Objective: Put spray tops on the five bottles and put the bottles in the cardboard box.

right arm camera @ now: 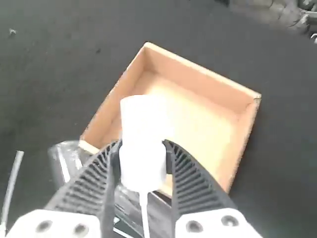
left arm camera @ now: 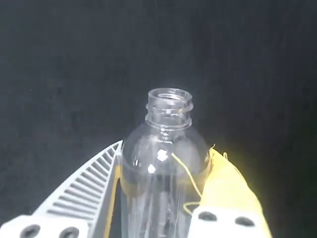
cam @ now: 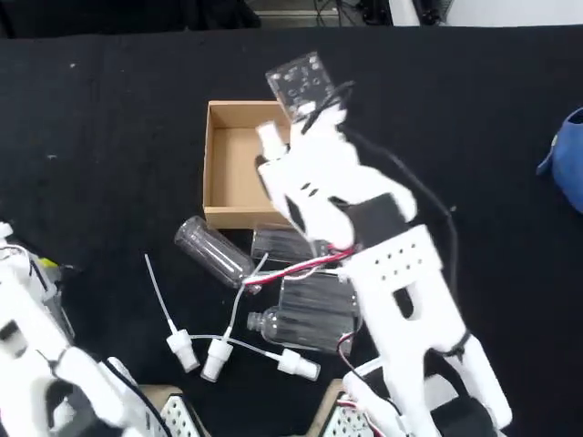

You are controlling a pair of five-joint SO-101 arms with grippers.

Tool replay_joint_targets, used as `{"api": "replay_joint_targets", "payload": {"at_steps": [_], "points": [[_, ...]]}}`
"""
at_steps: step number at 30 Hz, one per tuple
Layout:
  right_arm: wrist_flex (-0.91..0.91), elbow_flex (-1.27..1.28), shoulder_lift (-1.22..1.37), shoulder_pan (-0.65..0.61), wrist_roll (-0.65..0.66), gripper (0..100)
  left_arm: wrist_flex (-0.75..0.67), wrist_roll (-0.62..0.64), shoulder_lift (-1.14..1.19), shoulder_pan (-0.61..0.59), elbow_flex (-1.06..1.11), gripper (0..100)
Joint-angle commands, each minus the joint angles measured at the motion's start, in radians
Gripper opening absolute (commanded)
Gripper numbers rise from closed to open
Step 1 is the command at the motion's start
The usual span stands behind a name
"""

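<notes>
My right gripper (right arm camera: 142, 146) is shut on a white spray top (right arm camera: 141, 129) with its thin tube hanging down, held above the near edge of the open cardboard box (right arm camera: 198, 99). From above, that gripper (cam: 271, 150) hovers over the box (cam: 232, 177). My left gripper (left arm camera: 166, 148) is shut on a clear bottle (left arm camera: 166, 163) whose threaded neck has no top. My left arm (cam: 27, 309) sits at the table's left edge. Four clear bottles lie in front of the box: one (cam: 214, 250) to the left, three in a row partly under my right arm.
Three loose spray tops (cam: 182, 350), (cam: 217, 358), (cam: 299, 364) with long tubes lie on the black cloth near the front edge. A blue object (cam: 569, 168) sits at the far right. My right arm crosses above the bottles.
</notes>
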Motion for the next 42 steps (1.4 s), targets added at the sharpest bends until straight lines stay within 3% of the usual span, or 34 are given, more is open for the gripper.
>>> {"api": "replay_joint_targets", "payload": {"at_steps": [1, 5, 10, 14, 21, 42], "points": [[-0.103, 0.058, -0.048, -0.051, -0.044, 0.9, 0.126, -0.097, 0.192, -0.028, -0.188, 3], [-0.13, 0.117, -0.048, -0.063, -0.044, 0.9, 0.155, -0.144, 0.382, -0.067, -0.294, 4], [-0.13, 0.131, -0.048, -0.064, -0.044, 0.9, 0.157, -0.184, 0.568, -0.136, -0.409, 17], [-0.13, 0.131, -0.048, -0.064, -0.044, 0.9, 0.164, -0.222, 0.621, -0.166, -0.484, 20], [-0.127, 0.133, -0.047, -0.064, -0.044, 0.9, 0.338, -0.261, 0.632, -0.142, -0.61, 20], [-0.126, 0.154, -0.047, -0.066, -0.046, 0.9, 0.244, -0.298, 0.626, -0.125, -0.483, 19]]}}
